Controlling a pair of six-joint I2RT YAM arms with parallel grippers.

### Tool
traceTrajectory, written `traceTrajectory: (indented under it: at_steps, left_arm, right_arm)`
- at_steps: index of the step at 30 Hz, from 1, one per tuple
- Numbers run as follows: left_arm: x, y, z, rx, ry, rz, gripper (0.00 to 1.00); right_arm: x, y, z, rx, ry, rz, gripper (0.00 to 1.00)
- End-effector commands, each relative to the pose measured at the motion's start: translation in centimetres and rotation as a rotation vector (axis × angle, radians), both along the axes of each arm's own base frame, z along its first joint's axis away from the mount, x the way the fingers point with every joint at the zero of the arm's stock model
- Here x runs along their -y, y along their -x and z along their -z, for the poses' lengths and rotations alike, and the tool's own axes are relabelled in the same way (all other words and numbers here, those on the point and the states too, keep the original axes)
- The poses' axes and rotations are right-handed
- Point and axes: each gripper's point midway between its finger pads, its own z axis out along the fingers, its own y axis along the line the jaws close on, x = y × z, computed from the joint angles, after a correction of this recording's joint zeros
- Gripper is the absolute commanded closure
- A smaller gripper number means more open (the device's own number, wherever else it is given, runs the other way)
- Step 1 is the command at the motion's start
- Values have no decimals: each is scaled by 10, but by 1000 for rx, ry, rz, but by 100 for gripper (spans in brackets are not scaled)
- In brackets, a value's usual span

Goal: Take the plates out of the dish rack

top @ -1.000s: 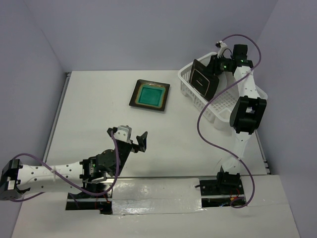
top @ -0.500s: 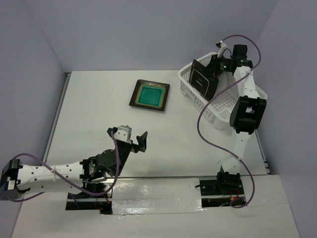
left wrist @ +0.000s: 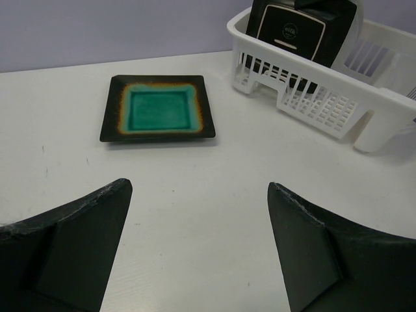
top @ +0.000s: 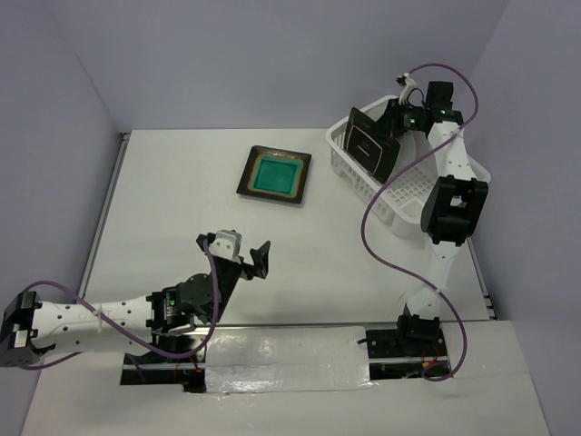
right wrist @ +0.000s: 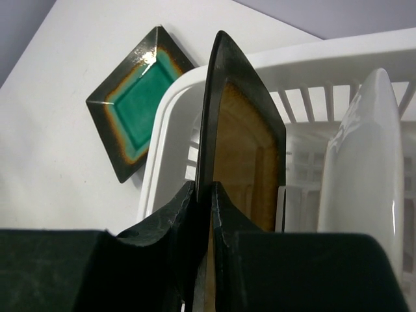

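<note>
The white dish rack [top: 399,195] stands at the back right. My right gripper [top: 394,121] is shut on the rim of the square black-rimmed amber plate [top: 370,143], which it holds upright in the rack's left end; the wrist view shows its amber face [right wrist: 240,140] edge-on between the jaws. A round white plate [right wrist: 361,169] stands upright in the rack [right wrist: 170,130] beside it. The square teal plate [top: 274,174] lies flat on the table, also in the left wrist view [left wrist: 158,108]. My left gripper [top: 247,251] is open and empty, well above the near table.
A purple cable [top: 372,227] loops from the right arm past the rack's near side. The table's raised left edge [top: 107,204] and the walls bound the area. The rack [left wrist: 325,97] is at the upper right of the left wrist view.
The amber plate in my right gripper has risen slightly in the rack. The left arm has not moved.
</note>
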Motion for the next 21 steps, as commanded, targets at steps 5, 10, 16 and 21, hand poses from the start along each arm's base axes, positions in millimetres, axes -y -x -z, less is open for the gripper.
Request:
traceTrajectory:
  at_steps: [5, 10, 16, 21]
  left_arm:
    - [3, -1, -23, 14, 79, -7, 2]
    - [4, -1, -23, 13, 79, -5, 2]
    - [4, -1, -23, 13, 76, -7, 2]
    - [3, -1, -24, 14, 80, -7, 2]
  right_arm:
    - [-9, -1, -88, 277, -18, -67, 100]
    - [-10, 3, -97, 286, -35, -78, 100]
    - [-11, 8, -112, 297, -88, -90, 100]
    - [-12, 14, -123, 311, -123, -107, 100]
